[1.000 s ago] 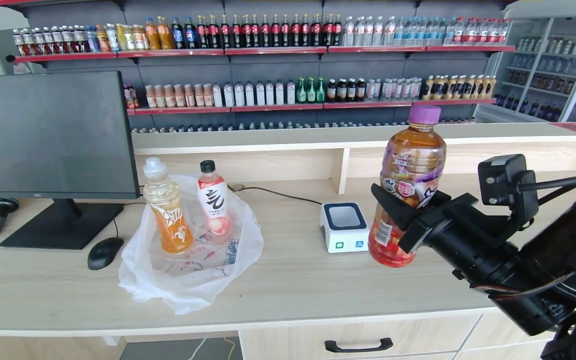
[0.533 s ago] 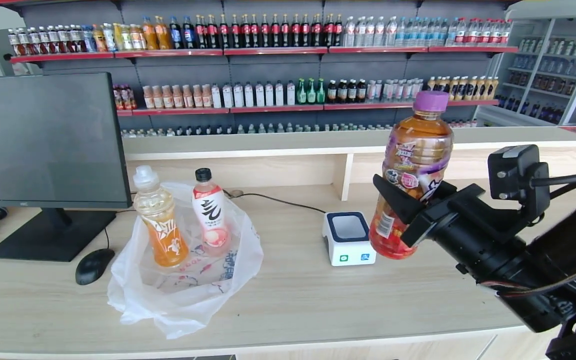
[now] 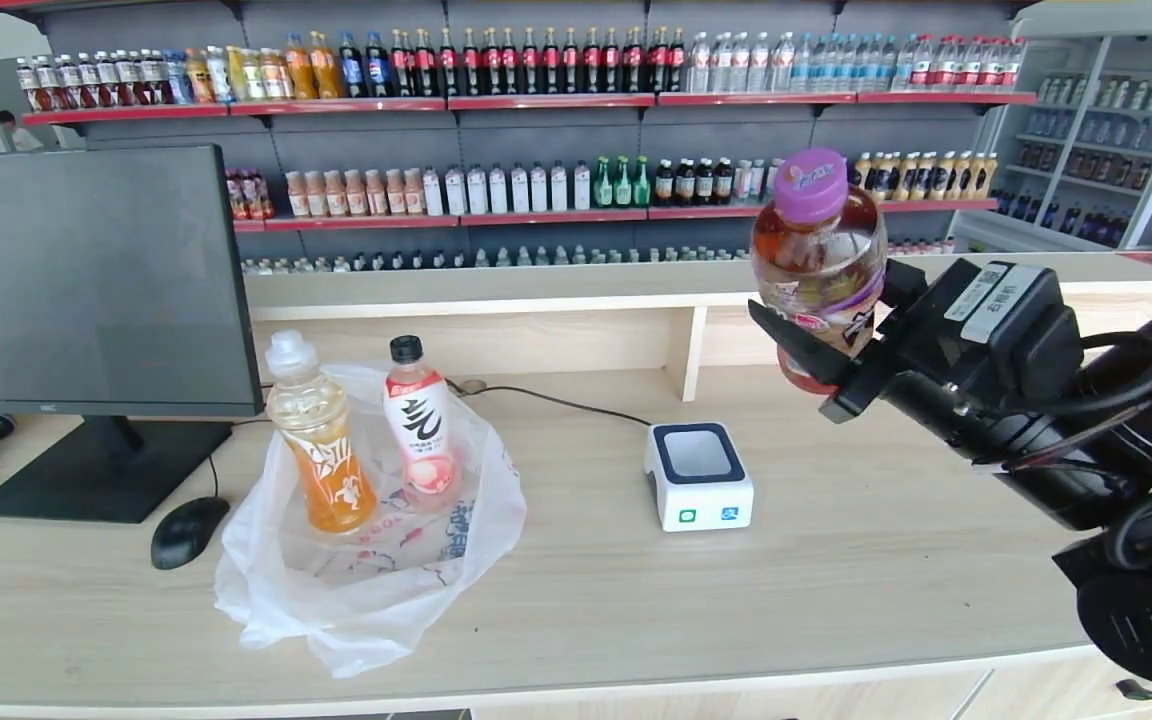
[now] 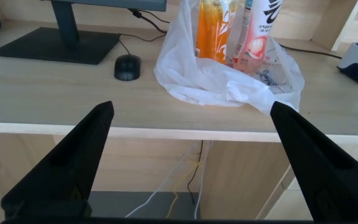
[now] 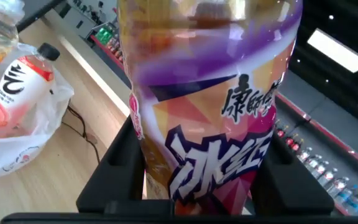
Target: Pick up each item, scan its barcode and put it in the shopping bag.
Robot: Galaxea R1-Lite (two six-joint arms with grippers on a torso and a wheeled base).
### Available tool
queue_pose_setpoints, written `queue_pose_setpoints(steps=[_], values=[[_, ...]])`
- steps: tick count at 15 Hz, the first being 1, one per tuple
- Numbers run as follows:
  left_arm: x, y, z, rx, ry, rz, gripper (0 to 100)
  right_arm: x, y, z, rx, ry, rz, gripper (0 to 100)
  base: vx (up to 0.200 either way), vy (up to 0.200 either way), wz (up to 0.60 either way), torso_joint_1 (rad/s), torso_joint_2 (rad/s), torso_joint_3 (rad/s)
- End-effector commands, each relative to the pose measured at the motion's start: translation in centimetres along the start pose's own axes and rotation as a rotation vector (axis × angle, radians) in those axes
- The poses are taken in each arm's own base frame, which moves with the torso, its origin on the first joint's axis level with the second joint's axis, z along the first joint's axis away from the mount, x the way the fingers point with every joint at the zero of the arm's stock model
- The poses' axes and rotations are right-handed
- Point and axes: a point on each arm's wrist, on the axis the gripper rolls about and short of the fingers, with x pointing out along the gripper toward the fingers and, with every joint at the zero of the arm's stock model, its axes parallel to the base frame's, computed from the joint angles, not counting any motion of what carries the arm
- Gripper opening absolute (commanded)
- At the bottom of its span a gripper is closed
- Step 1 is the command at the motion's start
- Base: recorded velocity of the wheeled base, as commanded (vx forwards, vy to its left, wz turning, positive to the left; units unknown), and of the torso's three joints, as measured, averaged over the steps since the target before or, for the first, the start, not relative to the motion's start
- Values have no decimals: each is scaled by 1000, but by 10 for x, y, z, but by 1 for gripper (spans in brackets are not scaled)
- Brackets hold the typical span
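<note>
right of scanner (image 3: 698, 475) and bag (image 3: 366, 590), right fingers (image 3: 794, 345) pinch bottle (image 3: 816, 250); left fingers (image 4: 73, 162) spread.

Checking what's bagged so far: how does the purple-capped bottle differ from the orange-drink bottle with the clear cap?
The purple-capped bottle hangs tilted above the counter in the right claw; the orange-drink bottle stands upright in the shopping bag. The purple-capped bottle's cap is purple, the orange-drink bottle's clear. Both are capped plastic drink bottles with printed labels.
</note>
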Motion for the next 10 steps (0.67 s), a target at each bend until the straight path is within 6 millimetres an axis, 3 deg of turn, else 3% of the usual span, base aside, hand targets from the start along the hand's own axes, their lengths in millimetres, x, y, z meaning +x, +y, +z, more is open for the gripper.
queue_pose_setpoints(steps=[1,6,10], values=[[0,0,0,0,0,1,100,6,13,-29,-141,3,99,0,0,0,0,0,0,0],[0,0,0,0,0,1,100,22,59,-47,-278,-28,224,0,0,0,0,0,0,0],[0,0,0,0,0,1,100,31,70,-59,-319,-120,298,0,0,0,0,0,0,0]])
